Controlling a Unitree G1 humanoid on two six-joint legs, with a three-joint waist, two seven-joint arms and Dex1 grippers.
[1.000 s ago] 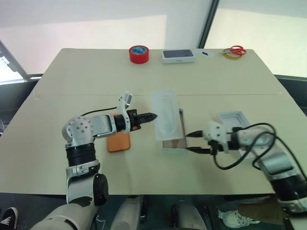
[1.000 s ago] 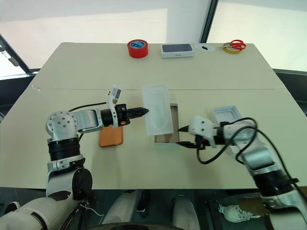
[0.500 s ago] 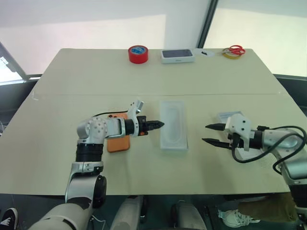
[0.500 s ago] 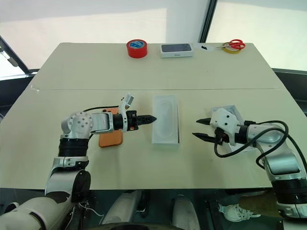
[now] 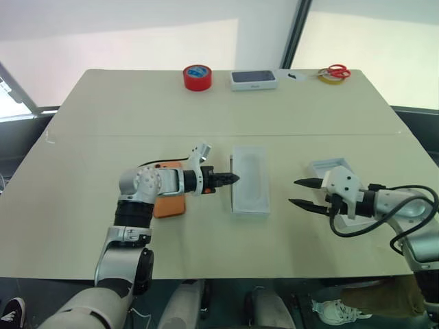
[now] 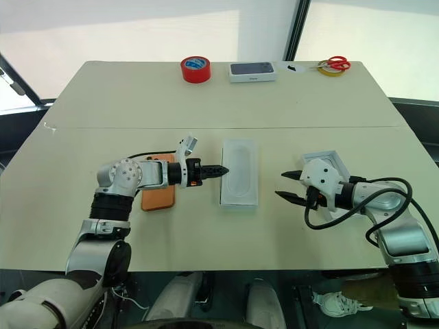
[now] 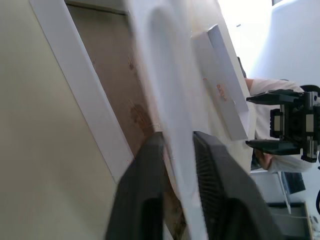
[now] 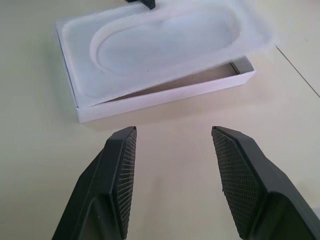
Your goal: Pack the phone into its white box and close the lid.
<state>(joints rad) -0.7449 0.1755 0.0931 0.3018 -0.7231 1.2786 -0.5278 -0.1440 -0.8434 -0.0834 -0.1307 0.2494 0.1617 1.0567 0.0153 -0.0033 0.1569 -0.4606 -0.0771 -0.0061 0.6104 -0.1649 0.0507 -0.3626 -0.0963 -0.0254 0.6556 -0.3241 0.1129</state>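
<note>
Beige counter (image 5: 103, 116) under bright windows; red tape roll (image 5: 198, 77), a white box with a dark phone picture (image 5: 254, 80) and scissors (image 5: 335, 71) along the far edge.

The white box (image 8: 165, 97) sits at centre, with the white moulded insert (image 5: 250, 177) lying tilted on top and overhanging one wall. The phone (image 5: 169, 203) lies back-up on the counter left of the box, partly under the left forearm. The lid (image 6: 327, 164) rests right of the box, inside up, behind the right end effector.

Risk, as I judge it: the insert blocks the tray. If it is dragged rather than lifted clear, the light box may slide or the insert may drop back askew.

Left end effector (image 5: 232, 179) reaches rightward, roughly level. In the left wrist view its fingers (image 7: 145, 200) straddle the insert's edge, parted, with no firm clamp evident.

Right end effector (image 5: 304, 193) points left toward the box, slightly down, jaws apart and empty, a little way off the box.
</note>
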